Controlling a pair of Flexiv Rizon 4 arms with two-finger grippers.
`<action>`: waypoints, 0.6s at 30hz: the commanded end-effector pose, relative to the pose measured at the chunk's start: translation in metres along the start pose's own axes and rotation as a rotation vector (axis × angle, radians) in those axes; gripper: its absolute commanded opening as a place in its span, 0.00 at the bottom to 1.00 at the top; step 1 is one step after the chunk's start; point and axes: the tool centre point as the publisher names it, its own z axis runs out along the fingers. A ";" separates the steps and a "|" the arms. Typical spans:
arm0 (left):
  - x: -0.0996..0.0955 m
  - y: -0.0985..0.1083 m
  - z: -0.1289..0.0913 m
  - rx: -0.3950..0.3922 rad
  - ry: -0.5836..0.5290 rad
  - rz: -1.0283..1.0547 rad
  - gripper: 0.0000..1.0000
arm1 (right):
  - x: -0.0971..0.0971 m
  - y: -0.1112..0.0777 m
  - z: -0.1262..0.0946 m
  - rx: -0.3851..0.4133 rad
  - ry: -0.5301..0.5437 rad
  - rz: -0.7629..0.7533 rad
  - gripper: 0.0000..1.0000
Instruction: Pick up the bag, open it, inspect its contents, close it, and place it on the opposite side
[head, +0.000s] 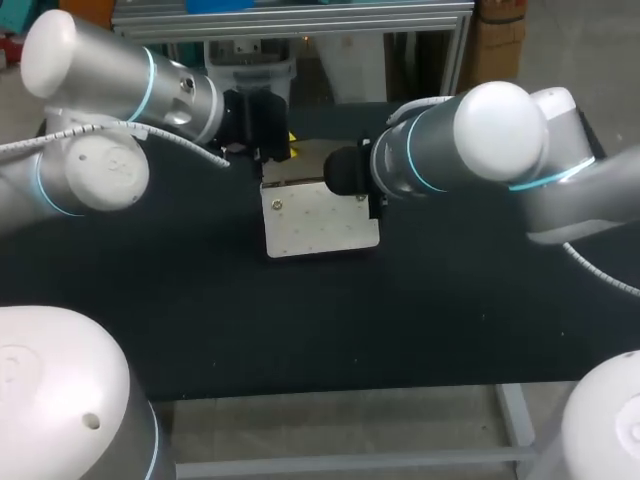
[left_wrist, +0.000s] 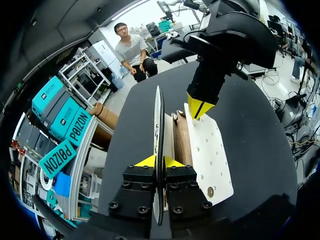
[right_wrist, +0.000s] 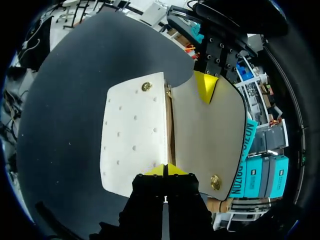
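A white bag lies on the black table, its flap lifted upright behind it. My left gripper is shut on the flap, which shows edge-on between its yellow tips. My right gripper is shut on the rim of the bag's front panel at the mouth. The flap's beige inner side carries a brass snap, and a matching snap sits on the front panel. Brown lining shows in the narrow opening. In the head view, the left gripper and right gripper flank the bag.
Bare black tabletop surrounds the bag on all sides, with wide room toward the near edge. Both arms cross low over the far half of the table.
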 end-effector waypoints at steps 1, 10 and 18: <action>-0.001 0.002 0.000 0.004 0.000 0.001 0.00 | -0.005 0.005 0.013 -0.002 -0.010 -0.002 0.00; -0.002 0.004 -0.001 0.014 0.017 -0.001 0.00 | -0.012 0.004 0.027 -0.001 -0.010 -0.018 0.00; -0.002 0.005 -0.001 0.024 0.031 -0.005 0.00 | -0.015 0.001 0.039 0.008 0.002 -0.022 0.00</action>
